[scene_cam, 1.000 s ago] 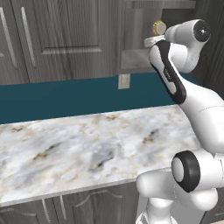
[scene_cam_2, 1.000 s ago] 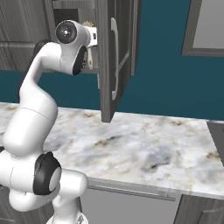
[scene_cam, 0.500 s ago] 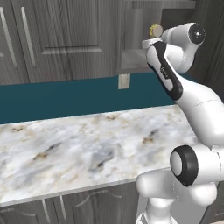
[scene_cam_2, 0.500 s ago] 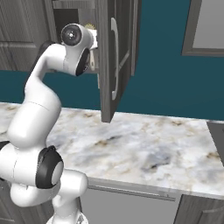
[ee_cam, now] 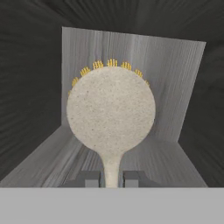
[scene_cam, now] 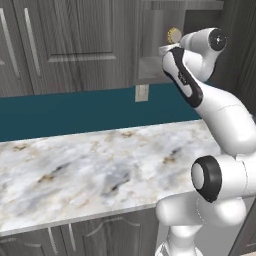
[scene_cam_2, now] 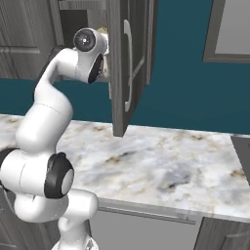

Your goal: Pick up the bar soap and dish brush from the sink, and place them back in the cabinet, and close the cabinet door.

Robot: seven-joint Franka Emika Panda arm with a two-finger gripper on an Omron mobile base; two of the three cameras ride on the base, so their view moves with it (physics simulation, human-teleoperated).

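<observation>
One dish brush (ee_cam: 110,111) clamped in hand (ee_cam: 112,179) — nudged deeper into cabinet (ee_cam: 131,57), door unmoved

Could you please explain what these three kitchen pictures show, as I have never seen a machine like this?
The white jointed machine is a robot arm on a base that can drive, in a computer-drawn kitchen. Two pictures come from cameras on that base, one behind the arm to its left and one to its right, so they show the same scene from two sides. The third comes from a camera on the hand, looking along the claw.

In front of the robot is a marble counter; nothing lies on the part in view. Above it hangs a dark wall cabinet with its door swung open.

The claw is shut on the thin handle of a dish brush. Its round pale head, fringed with yellow bristles, is raised at the cabinet opening, over the grey shelf inside.
</observation>
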